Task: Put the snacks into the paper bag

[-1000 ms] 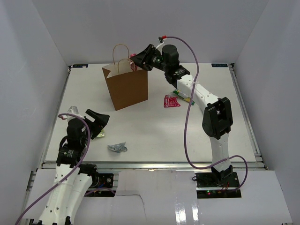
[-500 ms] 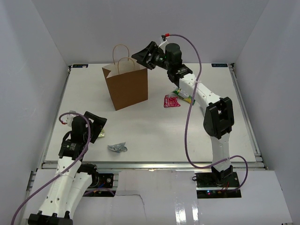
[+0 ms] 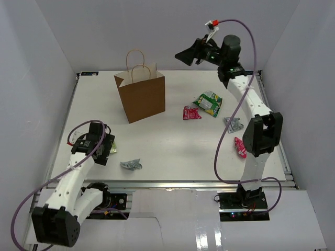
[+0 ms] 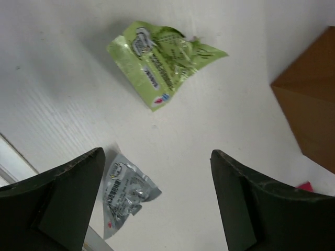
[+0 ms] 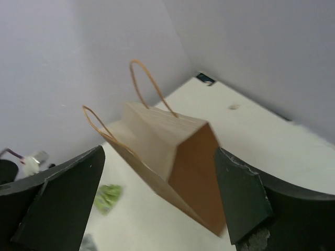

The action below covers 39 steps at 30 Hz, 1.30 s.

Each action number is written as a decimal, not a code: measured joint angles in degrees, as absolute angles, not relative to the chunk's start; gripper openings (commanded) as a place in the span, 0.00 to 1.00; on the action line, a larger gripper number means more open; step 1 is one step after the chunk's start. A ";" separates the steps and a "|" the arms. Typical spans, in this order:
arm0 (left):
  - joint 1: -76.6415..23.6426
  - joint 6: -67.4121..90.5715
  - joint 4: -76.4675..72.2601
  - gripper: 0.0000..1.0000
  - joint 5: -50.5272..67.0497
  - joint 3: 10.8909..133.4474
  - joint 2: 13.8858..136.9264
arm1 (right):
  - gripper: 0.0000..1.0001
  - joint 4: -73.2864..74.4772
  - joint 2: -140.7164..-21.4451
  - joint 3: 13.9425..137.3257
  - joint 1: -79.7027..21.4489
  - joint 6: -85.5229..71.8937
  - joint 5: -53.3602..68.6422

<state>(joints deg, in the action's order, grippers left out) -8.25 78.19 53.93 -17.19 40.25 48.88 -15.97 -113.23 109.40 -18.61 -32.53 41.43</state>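
The brown paper bag (image 3: pixel 140 97) stands upright at the back left; the right wrist view shows it tilted (image 5: pixel 178 157). My right gripper (image 3: pixel 183 55) hangs open and empty, high up and to the right of the bag, apart from it (image 5: pixel 159 198). My left gripper (image 3: pixel 103 149) is open and empty above the table's near left (image 4: pixel 157 198). A light green snack (image 4: pixel 162 57) lies ahead of it and a silver snack (image 4: pixel 125 191) lies by its left finger. The silver snack (image 3: pixel 131 164) also shows from above.
On the right side lie a red snack (image 3: pixel 191 113), a larger green-and-white one (image 3: pixel 208 102), a silver one (image 3: pixel 232 123) and another red one (image 3: pixel 240 146) beside the right arm. White walls enclose the table on three sides.
My right gripper opened and rose up and to the right, away from the bag's mouth; the pink packet in its jaws is gone from view. My left arm swung lower over the green packet.
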 measured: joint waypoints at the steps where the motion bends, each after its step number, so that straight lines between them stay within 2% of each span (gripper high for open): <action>1: -8.25 78.76 54.39 0.95 -17.63 40.36 51.24 | 0.90 -13.63 -111.44 108.64 -16.80 -28.40 42.28; 6: -7.16 78.91 53.08 0.98 -18.20 41.85 64.77 | 0.90 0.89 -102.08 102.06 -12.25 -8.08 42.04; 10: -2.31 77.14 49.28 0.98 -16.75 44.18 72.62 | 0.90 7.55 -94.02 87.24 -11.70 4.16 42.19; 15: 5.23 75.09 44.23 0.97 -13.58 46.39 78.67 | 0.90 14.06 -88.05 70.67 -10.22 12.86 42.50; 20: 7.40 73.80 41.08 0.93 -10.61 47.86 83.35 | 0.90 16.40 -85.45 65.30 -9.65 15.79 43.18; 26: 9.04 72.69 38.81 0.75 -7.46 48.23 86.94 | 0.90 16.19 -84.03 64.77 -9.76 16.51 45.28; 27: 9.32 72.44 38.57 0.70 -7.01 48.34 87.29 | 0.90 16.16 -84.03 64.77 -9.76 16.56 45.54; 28: 9.50 72.25 38.50 0.57 -6.59 48.58 87.70 | 0.90 16.19 -84.03 64.69 -9.76 16.58 45.71; 31: 10.04 71.11 37.12 0.37 -5.63 48.88 88.68 | 0.90 16.27 -84.03 64.66 -9.76 16.97 46.76; 34: 10.07 69.34 35.16 0.26 -4.86 48.73 88.60 | 0.90 16.78 -83.99 64.66 -9.76 17.93 48.25; 35: 10.07 68.42 34.48 0.20 -4.67 48.64 88.51 | 0.90 17.08 -83.94 64.66 -9.76 18.55 48.69; 39: 10.07 64.01 32.34 0.07 -3.53 48.38 86.61 | 0.90 18.98 -83.61 64.64 -9.76 21.43 50.13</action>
<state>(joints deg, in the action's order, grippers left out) 10.07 64.01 32.34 -3.53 48.38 86.61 18.98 -83.61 64.64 -9.76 21.43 50.13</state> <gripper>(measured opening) 0.407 0.902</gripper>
